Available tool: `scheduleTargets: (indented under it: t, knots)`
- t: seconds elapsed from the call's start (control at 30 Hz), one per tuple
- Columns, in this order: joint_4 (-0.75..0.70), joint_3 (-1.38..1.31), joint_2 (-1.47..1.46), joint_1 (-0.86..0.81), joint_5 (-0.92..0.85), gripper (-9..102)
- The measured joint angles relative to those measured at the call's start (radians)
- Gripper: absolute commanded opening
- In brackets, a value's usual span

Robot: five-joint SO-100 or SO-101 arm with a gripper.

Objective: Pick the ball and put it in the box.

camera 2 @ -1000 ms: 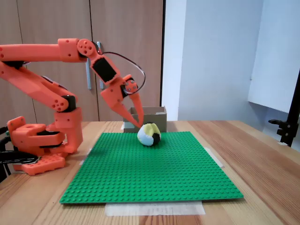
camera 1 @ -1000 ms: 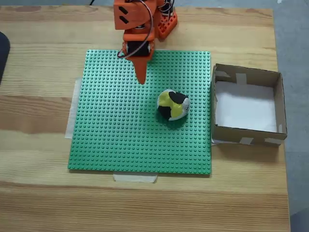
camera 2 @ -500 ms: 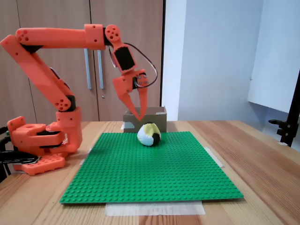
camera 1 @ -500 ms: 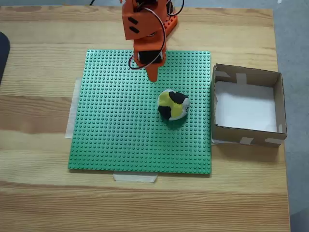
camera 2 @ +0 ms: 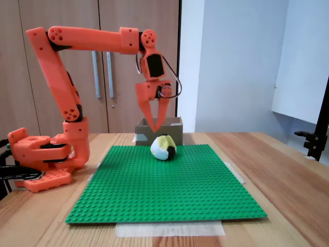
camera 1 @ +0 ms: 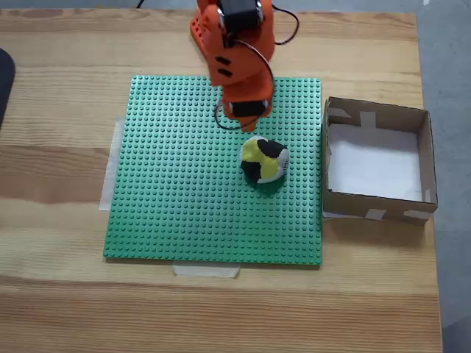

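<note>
The ball (camera 1: 263,160), patched yellow, black and white, rests on the green studded baseplate (camera 1: 184,191), right of its centre. In a fixed view from the front, the ball (camera 2: 163,147) sits just below my orange gripper (camera 2: 156,128). The gripper hangs point-down above the ball's left side, its two fingers meeting at the tips and holding nothing. From above, the arm's wrist (camera 1: 243,81) covers the fingertips, just behind the ball. The brown cardboard box (camera 1: 377,207) with a white bottom stands to the right of the plate, and the box (camera 2: 173,126) shows behind the ball from the front.
The baseplate (camera 2: 164,190) is taped to a wooden table (camera 1: 66,294). The arm's base (camera 2: 43,157) stands at the left in a fixed view. A dark object (camera 1: 4,81) pokes in at the left edge. A black stand (camera 2: 318,139) is at the far right.
The arm has shifted the gripper a little and turned it to point more steeply down, right above and behind the ball. The ball and box have not moved.
</note>
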State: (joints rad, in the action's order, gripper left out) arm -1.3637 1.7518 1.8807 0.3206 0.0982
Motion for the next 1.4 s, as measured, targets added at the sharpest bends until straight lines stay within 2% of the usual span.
scheduleTargets:
  t: [0.07, 0.13, 0.3, 0.57, 0.77, 1.4]
  knots:
    - [-0.011, -0.031, -0.032, 0.015, 0.003, 0]
    - [-0.02, -0.051, -0.06, 0.014, 0.003, 9]
    - [-0.046, -0.083, -0.106, 0.037, 0.006, 11]
    - [-0.055, -0.084, -0.123, 0.032, 0.006, 31]
    - [-0.055, -0.077, -0.123, 0.037, 0.006, 37]
    - [0.091, 0.081, -0.123, 0.051, -0.017, 37]
